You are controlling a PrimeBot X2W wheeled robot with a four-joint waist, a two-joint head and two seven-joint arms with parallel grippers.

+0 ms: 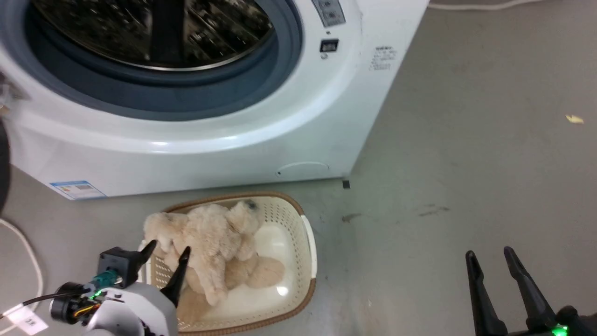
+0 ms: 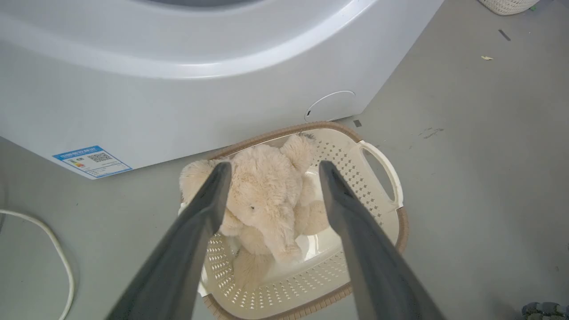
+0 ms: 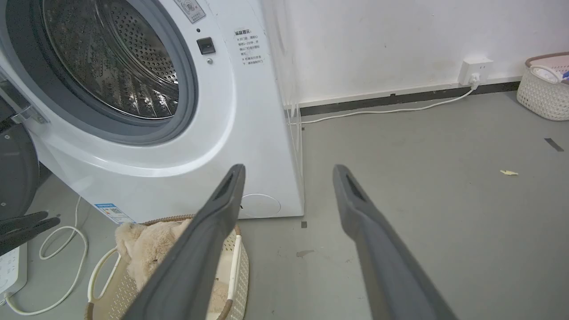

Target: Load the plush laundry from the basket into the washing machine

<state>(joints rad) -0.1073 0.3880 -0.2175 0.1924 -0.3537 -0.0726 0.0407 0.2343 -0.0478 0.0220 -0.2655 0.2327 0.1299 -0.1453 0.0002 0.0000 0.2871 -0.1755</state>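
Left pincer [image 1: 169, 247], spread, aims at the fluffy beige plush toy [image 1: 210, 238] lying just beyond its tips in the oval cream perforated plastic basket [image 1: 284, 217], ready to grasp. Right pincer [image 1: 489, 253], spread, stands well apart, leaving access clear.

**Inspector:** Floor condition?
**Assistant:** Grey floor [image 1: 466, 163], scuffed. A few dark smudges [image 1: 350, 217]; a yellow scrap [image 1: 574, 119] well apart from them; a strip of black tape [image 3: 554, 144] near the scrap.
**Inspector:** Electrical?
**Assistant:** Wall socket [image 3: 475, 70] low on the white wall [image 3: 378, 40], white cord [image 3: 391, 110] running from it along the dark skirting [image 3: 422, 94]. Power strip [image 3: 11, 271] on the floor, looped white cable [image 2: 57, 246] beside it.
**Inspector:** Other items?
**Assistant:** White woven hamper [image 3: 544, 95] near the wall.
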